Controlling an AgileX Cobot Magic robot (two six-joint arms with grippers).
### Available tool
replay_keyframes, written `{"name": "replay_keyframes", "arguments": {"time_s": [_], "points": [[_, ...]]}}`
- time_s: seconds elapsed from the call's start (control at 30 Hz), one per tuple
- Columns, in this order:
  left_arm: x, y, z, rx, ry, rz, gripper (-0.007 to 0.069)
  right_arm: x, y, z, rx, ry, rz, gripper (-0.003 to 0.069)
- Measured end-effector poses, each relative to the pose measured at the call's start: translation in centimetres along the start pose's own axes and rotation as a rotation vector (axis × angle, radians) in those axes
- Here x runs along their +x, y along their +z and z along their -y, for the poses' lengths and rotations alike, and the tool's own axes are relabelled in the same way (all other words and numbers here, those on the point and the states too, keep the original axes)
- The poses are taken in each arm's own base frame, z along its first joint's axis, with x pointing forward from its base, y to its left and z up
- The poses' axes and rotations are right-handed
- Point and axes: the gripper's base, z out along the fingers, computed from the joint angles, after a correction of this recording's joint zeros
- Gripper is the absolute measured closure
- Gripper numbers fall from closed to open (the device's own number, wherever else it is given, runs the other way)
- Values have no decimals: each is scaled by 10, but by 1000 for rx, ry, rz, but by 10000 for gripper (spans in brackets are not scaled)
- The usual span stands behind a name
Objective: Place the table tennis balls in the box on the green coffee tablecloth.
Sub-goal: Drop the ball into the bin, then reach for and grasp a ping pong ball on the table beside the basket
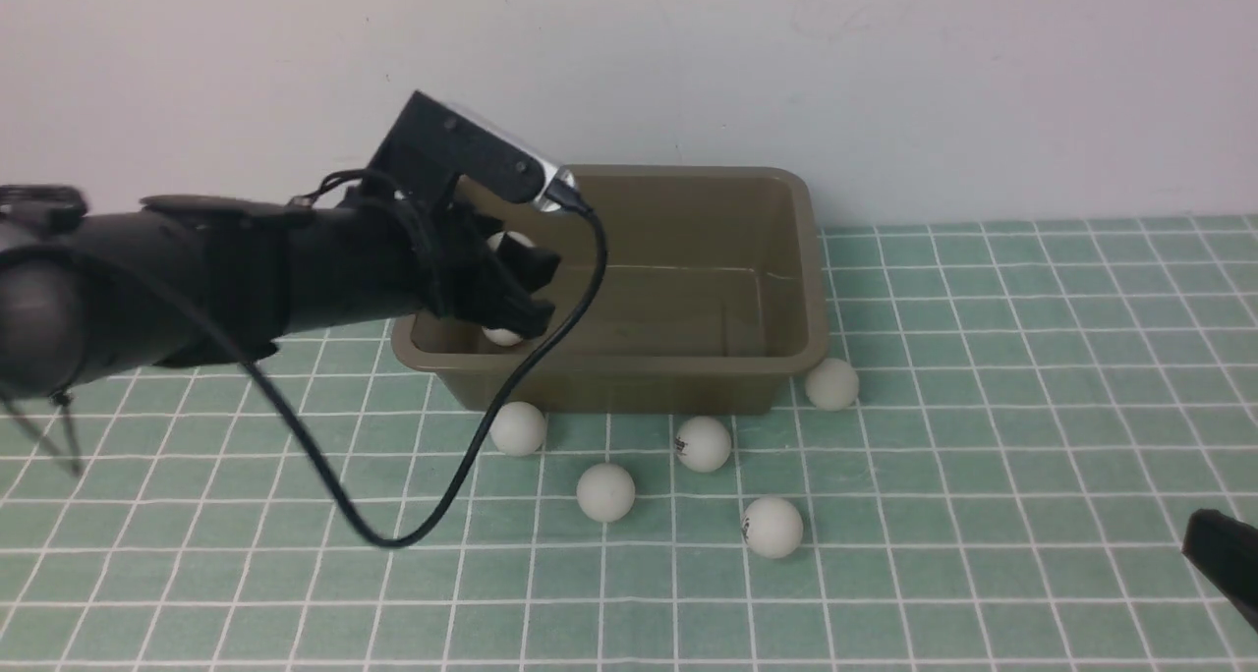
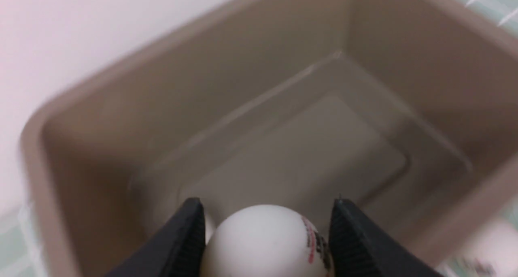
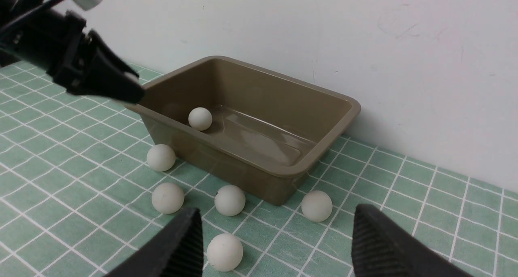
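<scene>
Left wrist view: pinching a ball (image 2: 263,244) in left gripper (image 2: 267,206) over the box (image 2: 283,38), right gripper (image 3: 277,212) spread; next, likely opening to drop it.

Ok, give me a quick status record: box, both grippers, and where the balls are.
box: upright on tablecloth
left gripper: shut on held ball, over the box's left end
right gripper: open, empty
ball in box: one, near the left end
balls on cloth: five, along the box's front side
total balls seen: seven
</scene>
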Motion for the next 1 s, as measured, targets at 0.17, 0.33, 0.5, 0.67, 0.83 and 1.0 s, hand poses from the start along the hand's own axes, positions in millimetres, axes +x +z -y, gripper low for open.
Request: {"name": "replay_keyframes", "arguments": {"time_s": [0.17,0.33,0.5,0.67,0.83,1.0], "points": [[-2,40,-5,32,-15,0,192,0,0,0,1,0,1,207],[-3,39,-7,10,-50,-1,142,0,0,0,1,0,1,207],[-28,-4,-6,-21,-128,91,157,0,0,0,1,0,1,207],[-30,-54,9,45,-156,156,215,0,0,0,2,0,1,207],[-13,-94,40,255,-112,155,274,0,0,0,3,0,2,207],[-2,-108,59,438,-70,64,307,0,0,0,3,0,2,207]]}}
